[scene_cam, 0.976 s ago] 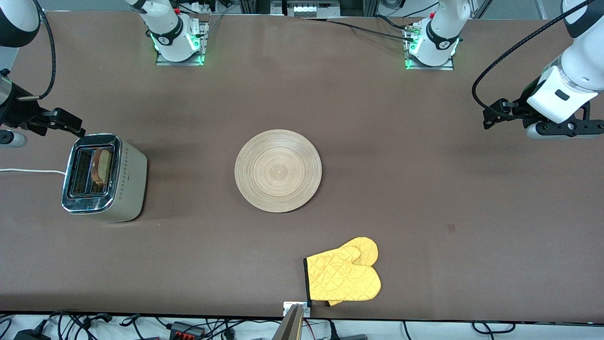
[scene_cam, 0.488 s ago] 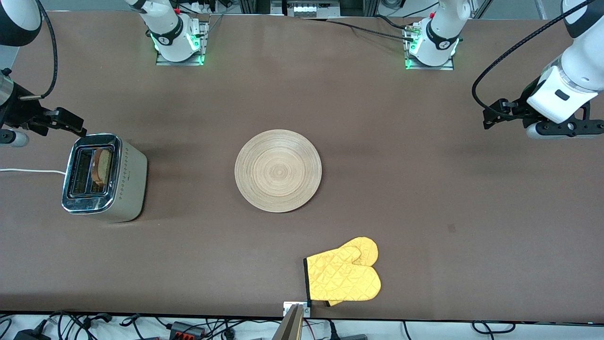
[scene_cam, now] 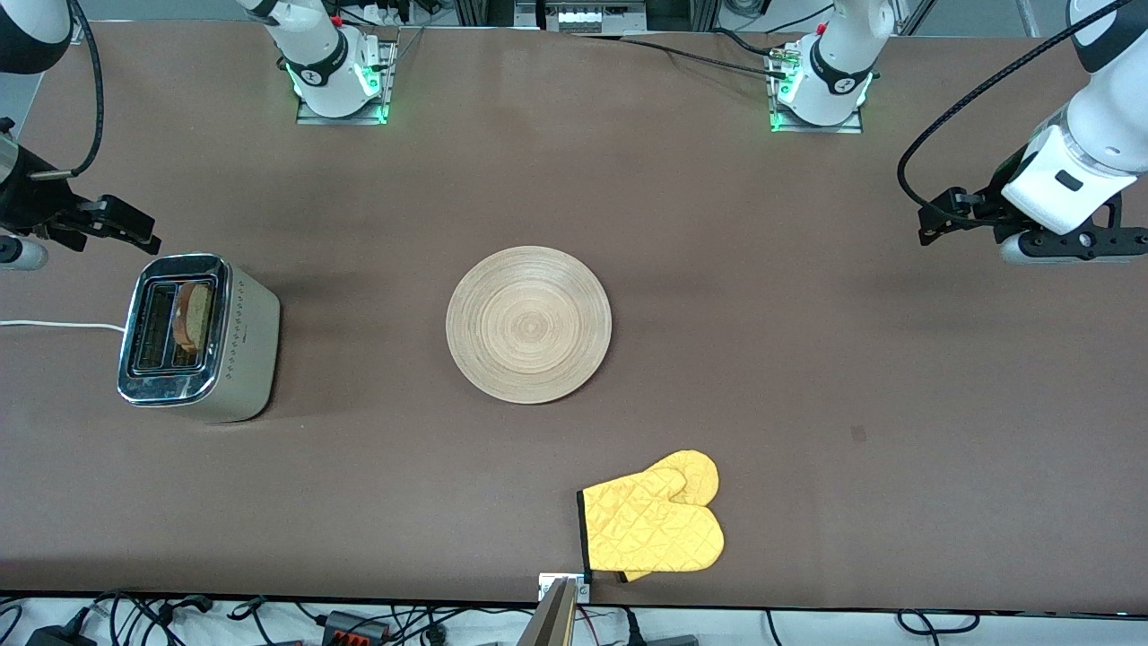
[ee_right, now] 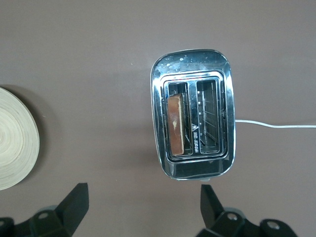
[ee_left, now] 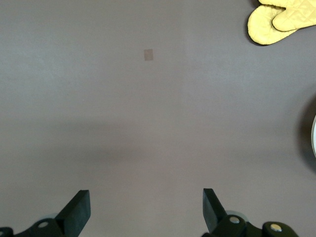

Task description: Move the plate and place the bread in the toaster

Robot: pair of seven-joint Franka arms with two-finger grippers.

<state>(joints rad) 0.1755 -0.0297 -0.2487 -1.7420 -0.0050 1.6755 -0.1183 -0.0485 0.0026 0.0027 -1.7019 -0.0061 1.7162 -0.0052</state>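
Observation:
The light-wood plate (scene_cam: 528,324) lies bare at the table's middle; its edge shows in the right wrist view (ee_right: 15,138). The silver toaster (scene_cam: 197,336) stands toward the right arm's end. The bread (scene_cam: 194,314) stands upright in the toaster slot that is closer to the plate, also seen in the right wrist view (ee_right: 176,125). My right gripper (scene_cam: 18,254) is open and empty, in the air over the table beside the toaster (ee_right: 193,170); its jaws (ee_right: 143,197) frame bare table. My left gripper (scene_cam: 1072,247) is open and empty over bare table at the left arm's end (ee_left: 146,202).
A yellow oven mitt (scene_cam: 653,527) lies near the table's front edge, nearer the camera than the plate; it also shows in the left wrist view (ee_left: 281,19). The toaster's white cord (scene_cam: 54,324) runs off the right arm's end of the table.
My right gripper has drifted slightly away from the toaster, toward the robots' side of the table. The left arm, plate, bread and toaster have not moved.

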